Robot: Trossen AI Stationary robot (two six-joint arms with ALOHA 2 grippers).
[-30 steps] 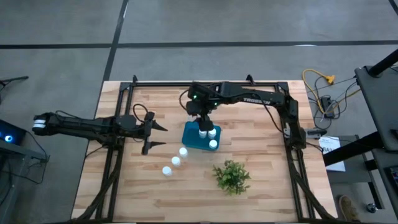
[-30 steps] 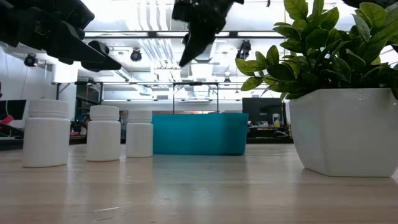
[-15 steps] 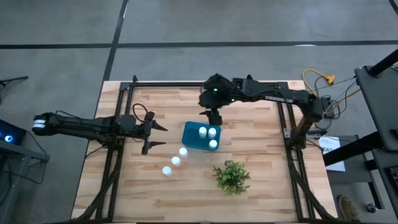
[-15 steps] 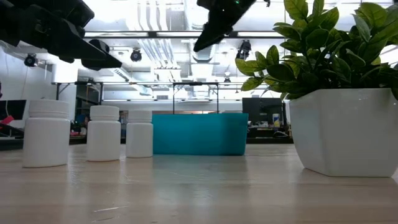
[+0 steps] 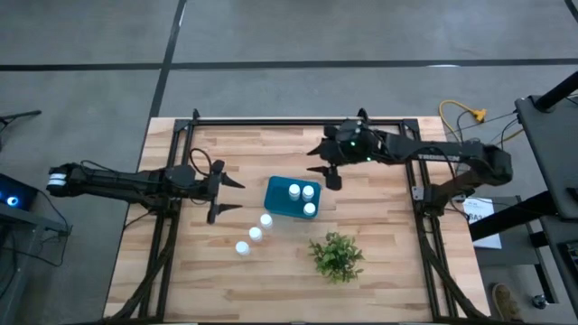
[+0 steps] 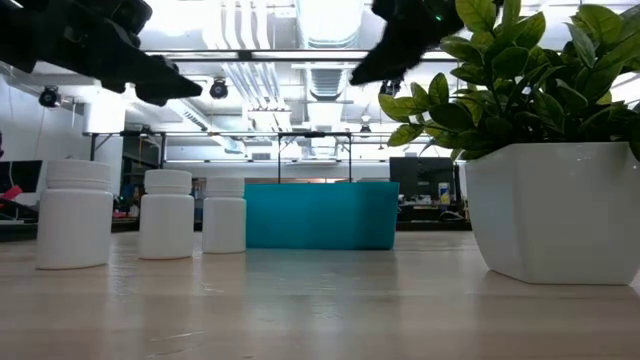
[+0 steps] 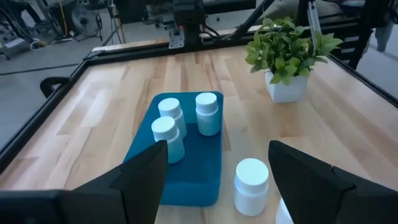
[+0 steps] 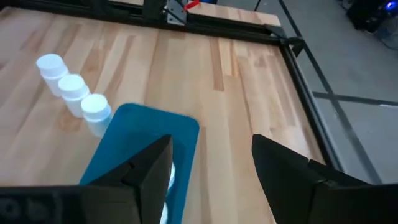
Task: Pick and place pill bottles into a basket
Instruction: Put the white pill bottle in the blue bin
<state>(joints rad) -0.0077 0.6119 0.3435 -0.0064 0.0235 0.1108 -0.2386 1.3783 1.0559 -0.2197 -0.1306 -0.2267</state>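
Observation:
The teal-blue basket (image 5: 280, 200) lies mid-table with three white pill bottles (image 5: 294, 190) standing in it; they also show in the left wrist view (image 7: 207, 112). Three more pill bottles (image 5: 256, 234) stand in a slanting row on the wood by the basket's near-left corner, and show in the low view (image 6: 167, 213). My right gripper (image 5: 324, 167) is open and empty, in the air just right of and beyond the basket. My left gripper (image 5: 226, 197) is open and empty, left of the basket.
A small green plant in a white pot (image 5: 337, 256) stands near-right of the basket. A dark frame (image 5: 298, 121) runs round the table's edges. Bare wood lies at the far side and along the near edge.
My right gripper has drawn away from above the basket toward the table's right edge, rising a little. The three bottles in the basket and the three on the table stand as before.

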